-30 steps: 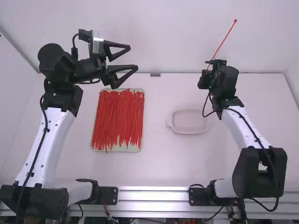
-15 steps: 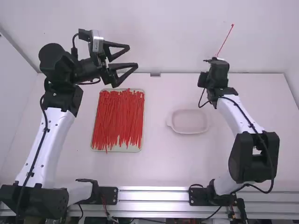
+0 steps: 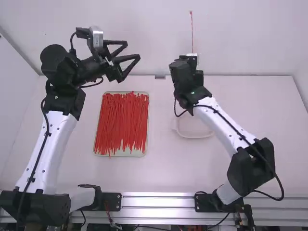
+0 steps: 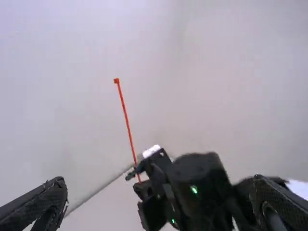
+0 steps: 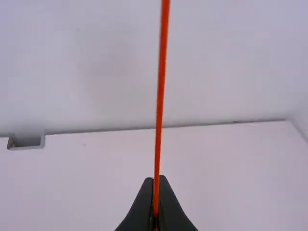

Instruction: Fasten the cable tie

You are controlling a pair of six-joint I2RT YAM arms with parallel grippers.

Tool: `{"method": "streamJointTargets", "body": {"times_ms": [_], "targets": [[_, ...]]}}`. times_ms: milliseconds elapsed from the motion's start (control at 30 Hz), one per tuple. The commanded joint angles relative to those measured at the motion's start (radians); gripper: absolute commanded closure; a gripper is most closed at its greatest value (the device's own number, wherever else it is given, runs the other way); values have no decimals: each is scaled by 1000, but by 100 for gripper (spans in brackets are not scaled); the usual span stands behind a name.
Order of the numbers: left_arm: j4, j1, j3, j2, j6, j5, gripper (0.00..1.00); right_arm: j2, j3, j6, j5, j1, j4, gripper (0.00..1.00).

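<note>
A single red cable tie (image 3: 191, 32) stands straight up with my right gripper (image 3: 192, 54) shut on its lower end; its head is at the top. In the right wrist view the tie (image 5: 160, 96) rises from between the closed fingers (image 5: 144, 207). My left gripper (image 3: 133, 50) is open, raised above the far end of the tray and facing the right gripper, a short gap apart. The left wrist view shows the tie (image 4: 126, 125) sticking up out of the right gripper's black body (image 4: 192, 192), framed by the left fingers (image 4: 38, 207).
A flat tray (image 3: 146, 152) holds dozens of loose red cable ties (image 3: 122, 122) left of centre. A white dish (image 3: 183, 131) sits mid-table, partly hidden under the right arm. The back wall is close behind both grippers.
The right arm swung left from the table's right side toward the centre, and the tie turned from leaning right to upright. The left gripper tilted slightly upward.
</note>
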Motion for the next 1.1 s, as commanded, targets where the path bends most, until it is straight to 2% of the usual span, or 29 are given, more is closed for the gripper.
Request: {"method": "streamJointTargets", "body": {"times_ms": [0, 200, 400, 533, 767, 833, 933, 967, 1067], "targets": [[4, 14, 1, 7, -77, -114, 1, 4, 42, -23, 202, 61, -2, 100], [5, 3, 1, 7, -233, -247, 1, 4, 54, -98, 420, 205, 15, 100], [6, -27, 1, 7, -273, -306, 1, 4, 54, -153, 575, 318, 48, 100], [27, -45, 1, 7, -274, -302, 1, 4, 54, -203, 647, 377, 47, 100], [57, -88, 1, 7, -302, -305, 10, 4, 54, -250, 742, 451, 70, 100], [57, -90, 1, 7, -329, -305, 21, 4, 54, -258, 752, 462, 68, 100], [57, -93, 1, 7, -346, -305, 45, 4, 54, -258, 752, 469, 66, 100], [57, -93, 1, 7, -353, -312, 56, 4, 54, -258, 752, 469, 66, 100], [56, -93, 1, 7, -375, -331, 73, 4, 54, -257, 751, 469, 66, 100]]}}
